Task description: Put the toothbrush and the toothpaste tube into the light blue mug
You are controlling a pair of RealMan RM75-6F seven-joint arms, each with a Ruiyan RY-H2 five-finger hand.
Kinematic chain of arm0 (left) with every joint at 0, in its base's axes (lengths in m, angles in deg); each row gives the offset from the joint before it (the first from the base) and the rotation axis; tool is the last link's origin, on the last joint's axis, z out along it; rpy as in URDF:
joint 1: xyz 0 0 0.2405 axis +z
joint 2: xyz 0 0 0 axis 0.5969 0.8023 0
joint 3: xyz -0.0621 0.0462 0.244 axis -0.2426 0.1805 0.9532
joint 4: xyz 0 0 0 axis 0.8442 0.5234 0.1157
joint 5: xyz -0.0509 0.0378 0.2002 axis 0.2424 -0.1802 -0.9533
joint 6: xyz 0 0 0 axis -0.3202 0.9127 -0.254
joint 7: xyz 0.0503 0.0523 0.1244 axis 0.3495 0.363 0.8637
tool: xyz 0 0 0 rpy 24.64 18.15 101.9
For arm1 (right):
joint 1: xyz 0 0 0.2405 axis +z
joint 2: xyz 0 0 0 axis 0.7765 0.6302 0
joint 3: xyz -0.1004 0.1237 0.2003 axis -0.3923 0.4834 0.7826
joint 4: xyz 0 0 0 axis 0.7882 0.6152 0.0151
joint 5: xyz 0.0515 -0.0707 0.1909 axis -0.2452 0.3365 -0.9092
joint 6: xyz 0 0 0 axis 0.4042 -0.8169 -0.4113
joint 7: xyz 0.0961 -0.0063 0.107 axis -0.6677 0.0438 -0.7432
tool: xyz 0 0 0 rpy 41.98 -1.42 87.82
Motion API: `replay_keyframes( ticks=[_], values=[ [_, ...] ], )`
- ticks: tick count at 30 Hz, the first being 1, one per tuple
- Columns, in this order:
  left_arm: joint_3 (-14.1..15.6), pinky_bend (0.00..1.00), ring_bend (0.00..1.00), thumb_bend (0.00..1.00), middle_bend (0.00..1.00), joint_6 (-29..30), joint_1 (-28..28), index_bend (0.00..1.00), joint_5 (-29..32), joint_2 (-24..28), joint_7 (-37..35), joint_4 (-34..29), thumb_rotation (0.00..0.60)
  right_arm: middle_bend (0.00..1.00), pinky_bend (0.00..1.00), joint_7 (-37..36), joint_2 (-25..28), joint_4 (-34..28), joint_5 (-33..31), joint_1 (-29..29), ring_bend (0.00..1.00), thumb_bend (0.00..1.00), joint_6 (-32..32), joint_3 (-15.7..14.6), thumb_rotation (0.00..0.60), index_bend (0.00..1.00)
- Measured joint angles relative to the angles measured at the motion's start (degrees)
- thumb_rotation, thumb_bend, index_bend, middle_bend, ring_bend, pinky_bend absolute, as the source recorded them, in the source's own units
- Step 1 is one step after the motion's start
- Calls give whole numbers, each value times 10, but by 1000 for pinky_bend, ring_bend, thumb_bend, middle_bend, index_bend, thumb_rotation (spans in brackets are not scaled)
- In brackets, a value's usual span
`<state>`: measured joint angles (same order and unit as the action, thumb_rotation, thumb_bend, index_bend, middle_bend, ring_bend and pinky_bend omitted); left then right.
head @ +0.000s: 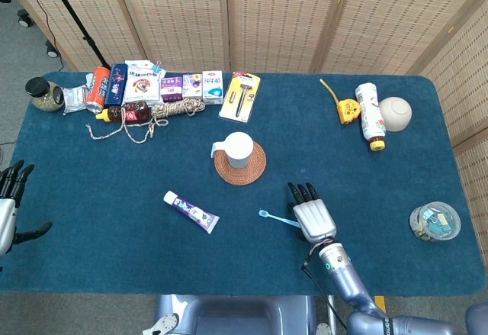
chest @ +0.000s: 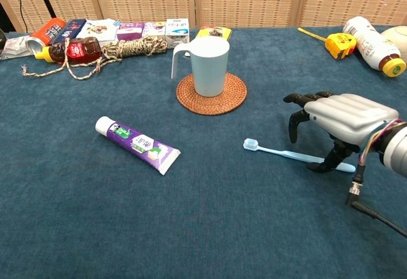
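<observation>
Head view: right robot hand (head: 313,214) low over the blue table (head: 366,259), palm down, fingers apart and pointing away toward the far edge, holding nothing. Toothbrush (head: 278,218) flat on the cloth, long axis running left to right, bristle end sticking out to the left of the palm, handle end hidden beneath it. Toothpaste tube (head: 191,211) further left, lying on a slant with its cap toward the upper left, well apart from the right robot hand. Light blue mug (head: 238,149) upright on a round woven coaster (head: 241,169), beyond both items, handle to the left. Left robot hand (head: 11,198) at the far left edge, fingers spread and empty, well away from everything; right clearly nearer the brush.

Chest view: right robot hand (chest: 337,120) arched over the handle end of the toothbrush (chest: 280,153), fingertips down beside it, thumb side touching or nearly touching the handle; no closed grip visible. Bristle head pointing left toward the toothpaste tube (chest: 137,144). Light blue mug (chest: 210,65) standing behind, between the two. Probably a pinch across the thin handle needed next, awkward on flat cloth.

Soft dark blue cloth surface; boxes, rope, bottles along the far edge; woven screens behind.
</observation>
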<state>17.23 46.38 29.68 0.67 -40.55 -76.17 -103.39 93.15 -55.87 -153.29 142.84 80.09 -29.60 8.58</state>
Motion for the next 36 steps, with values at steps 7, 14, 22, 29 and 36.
replay_keyframes(
  ticks=[7,14,22,29,36],
  values=[
    [0,0,0,0,0,-1,-1,0,1,0,-1,0,600,0,0,4,-5,5,-10,6,0,347,-4,-3,600,425],
    [0,0,0,0,0,-2,-2,0,2,-1,2,1,600,0,0,-11,-5,4,-2,6,0,347,-9,-13,600,432],
    [1,0,0,0,0,-3,-2,0,2,-1,4,0,600,0,0,-19,-12,20,4,8,0,348,-11,-20,600,452],
    [1,0,0,0,0,-6,-4,0,4,-3,6,1,600,0,0,-16,-14,26,-7,12,0,352,-9,-20,600,466],
    [1,0,0,0,0,-6,-4,0,5,-4,9,0,600,0,0,-11,-18,31,-14,15,0,384,-10,-20,600,509]
  ],
)
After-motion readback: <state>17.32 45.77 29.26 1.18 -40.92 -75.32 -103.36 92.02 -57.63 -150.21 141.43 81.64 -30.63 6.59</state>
